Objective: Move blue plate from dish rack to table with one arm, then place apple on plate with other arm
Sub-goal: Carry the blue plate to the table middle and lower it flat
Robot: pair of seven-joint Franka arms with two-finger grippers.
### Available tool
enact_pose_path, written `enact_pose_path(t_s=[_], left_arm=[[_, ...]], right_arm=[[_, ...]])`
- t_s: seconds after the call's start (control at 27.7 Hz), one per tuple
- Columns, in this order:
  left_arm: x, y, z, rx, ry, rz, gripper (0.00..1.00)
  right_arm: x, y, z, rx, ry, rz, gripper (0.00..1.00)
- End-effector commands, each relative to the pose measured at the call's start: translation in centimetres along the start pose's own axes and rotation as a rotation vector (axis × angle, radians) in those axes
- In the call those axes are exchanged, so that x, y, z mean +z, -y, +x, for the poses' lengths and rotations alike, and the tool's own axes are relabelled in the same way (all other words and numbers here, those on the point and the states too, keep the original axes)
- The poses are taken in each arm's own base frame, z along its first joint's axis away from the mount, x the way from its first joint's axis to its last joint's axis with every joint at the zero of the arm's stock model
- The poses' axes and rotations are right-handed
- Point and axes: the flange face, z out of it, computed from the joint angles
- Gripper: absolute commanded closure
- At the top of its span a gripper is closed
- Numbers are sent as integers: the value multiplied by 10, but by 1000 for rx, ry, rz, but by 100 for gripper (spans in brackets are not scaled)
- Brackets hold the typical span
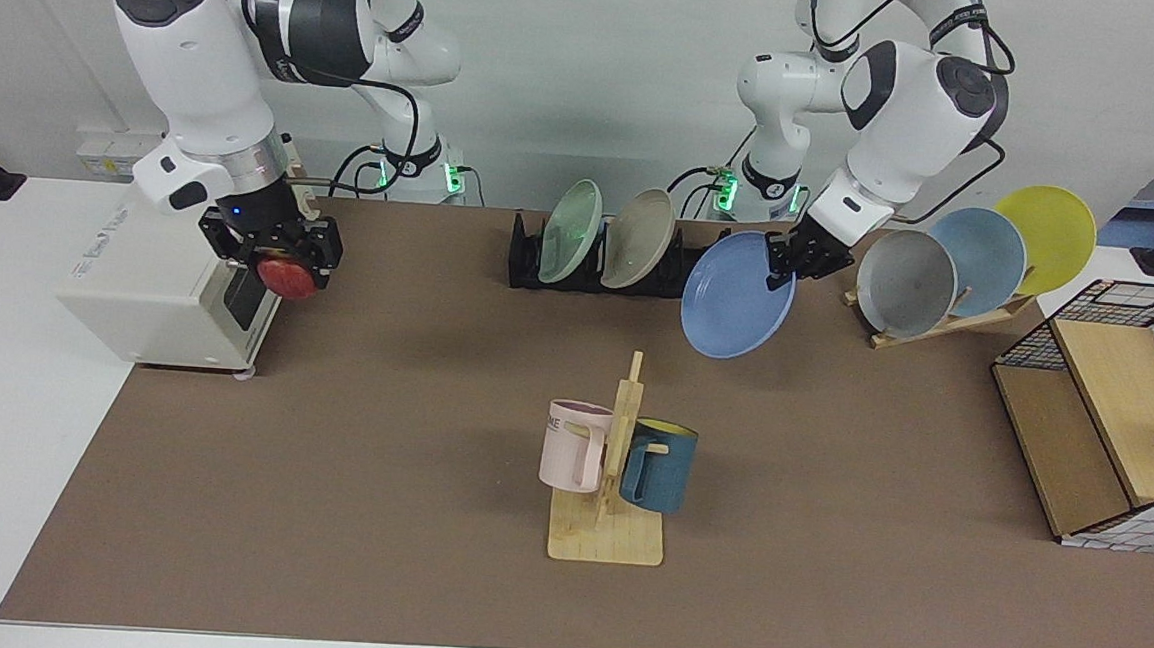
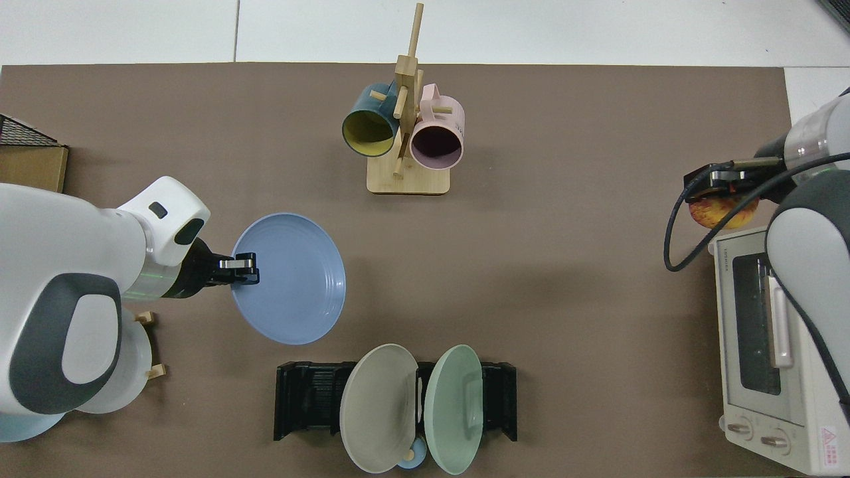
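Jaws: left gripper (image 1: 794, 260) clamped on plate (image 1: 738, 294) rim, right gripper (image 1: 275, 257) clamped on apple (image 1: 283, 277)
Table (image 1: 373, 552): bare mat under tilted, airborne plate
Rack (image 1: 526, 261): holds green and beige plates, end slot vacant
Plate: stiff, likely light, rim pinch may slip
Apple: firm, smooth, held beside oven
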Motion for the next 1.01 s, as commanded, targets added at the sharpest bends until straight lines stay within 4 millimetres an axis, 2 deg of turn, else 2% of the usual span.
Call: enact_pose_path(t_s=[0.0,0.25,0.47,0.54,0.79,0.97], left_arm=[[13,7,25,-13,-39,-69,100],[53,13,49,-47,-52,-120,100],[91,-5,56,25,-53,-147,100],[102,-16,54,43,-39,-151,100],[124,-53,36,120,5,-150,100],[136,-79,23,108,15,-154,100]], right_arm=[[-5,2,-7,-16,6,17,100],[-5,9,-11,-26,12,19,100],[-2,14,-13,-35,18,20,100],[-1,14,-14,-33,19,20,100],[-1,15,-16,-30,24,19,100],[-2,24,-18,-47,24,19,100]])
